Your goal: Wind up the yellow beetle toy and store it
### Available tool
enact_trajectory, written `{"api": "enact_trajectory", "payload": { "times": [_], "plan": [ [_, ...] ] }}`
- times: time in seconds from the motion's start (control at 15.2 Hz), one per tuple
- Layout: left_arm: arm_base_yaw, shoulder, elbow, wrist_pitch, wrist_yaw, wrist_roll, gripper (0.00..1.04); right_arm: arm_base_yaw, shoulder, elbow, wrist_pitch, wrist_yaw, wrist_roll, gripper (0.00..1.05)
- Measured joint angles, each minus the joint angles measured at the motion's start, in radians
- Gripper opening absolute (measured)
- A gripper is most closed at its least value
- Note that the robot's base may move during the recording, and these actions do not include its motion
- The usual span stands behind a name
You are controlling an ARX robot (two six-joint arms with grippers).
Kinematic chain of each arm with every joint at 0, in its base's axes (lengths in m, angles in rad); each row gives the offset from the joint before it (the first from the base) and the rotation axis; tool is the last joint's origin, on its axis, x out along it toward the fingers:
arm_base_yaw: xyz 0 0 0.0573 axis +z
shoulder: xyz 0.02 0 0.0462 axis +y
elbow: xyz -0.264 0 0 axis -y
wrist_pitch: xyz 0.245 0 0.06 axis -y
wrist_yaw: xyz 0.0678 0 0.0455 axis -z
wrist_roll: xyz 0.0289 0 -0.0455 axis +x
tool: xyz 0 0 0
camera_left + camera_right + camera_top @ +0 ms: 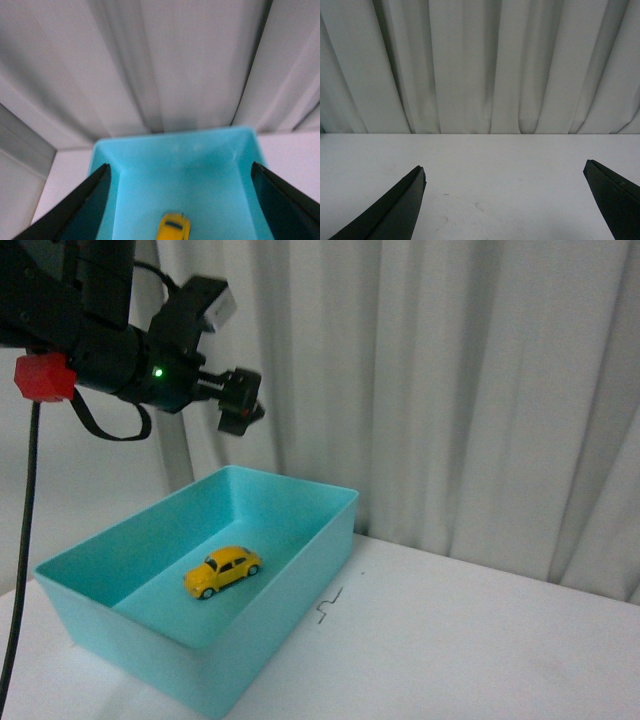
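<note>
A white surface [480, 640] before pale curtains [450, 390] carries a teal bin [290, 610] holding the yellow beetle toy [222, 571]. The left end effector [180, 167] and the right end effector [504, 166] both gape apart.

Robot lab/test setup: plain white table [480, 640] w/ white curtain [450, 390] backdrop.

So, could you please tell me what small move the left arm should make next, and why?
Probably draw the left end effector back clear of the teal bin: it hangs open and empty above it, and the yellow beetle toy already rests on the bin's floor. Whether the toy was wound up cannot be told.
</note>
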Motion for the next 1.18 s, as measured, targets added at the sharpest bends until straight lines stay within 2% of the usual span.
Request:
{"api": "enact_trajectory", "payload": {
  "times": [0.13, 0.2, 0.26, 0.46, 0.72, 0.79, 0.85, 1.05, 1.12, 1.18],
  "plan": [
    [-0.064, -0.185, -0.327, 0.417, -0.020, -0.159, 0.63, 0.000, 0.000, 0.000, 0.000, -0.001, 0.000, 0.98],
    [-0.088, -0.246, -0.434, 0.544, -0.032, -0.196, 0.50, 0.000, 0.000, 0.000, 0.000, -0.001, 0.000, 0.98],
    [-0.097, -0.295, -0.517, 0.599, -0.051, -0.216, 0.38, 0.000, 0.000, 0.000, 0.000, 0.000, 0.000, 0.98],
    [-0.131, -0.420, -0.703, 0.614, -0.095, -0.243, 0.02, 0.000, 0.000, 0.000, 0.000, 0.000, 0.000, 0.98],
    [-0.175, -0.589, -0.838, 0.586, -0.148, -0.241, 0.02, 0.000, 0.000, 0.000, 0.000, -0.003, 0.000, 0.98],
    [-0.222, -0.632, -0.864, 0.568, -0.191, -0.242, 0.02, 0.000, 0.000, 0.000, 0.000, 0.000, 0.000, 0.98],
    [-0.239, -0.687, -0.892, 0.547, -0.184, -0.241, 0.02, 0.000, 0.000, 0.000, 0.000, 0.000, 0.000, 0.98],
    [-0.230, -0.818, -0.946, 0.465, -0.196, -0.242, 0.02, 0.000, 0.000, 0.000, 0.000, 0.000, 0.000, 0.98],
    [-0.230, -0.824, -0.982, 0.531, -0.196, -0.241, 0.02, 0.000, 0.000, 0.000, 0.000, 0.000, 0.000, 0.98],
    [-0.230, -0.851, -0.999, 0.480, -0.195, -0.241, 0.02, 0.000, 0.000, 0.000, 0.000, 0.000, 0.000, 0.98]
  ]
}}
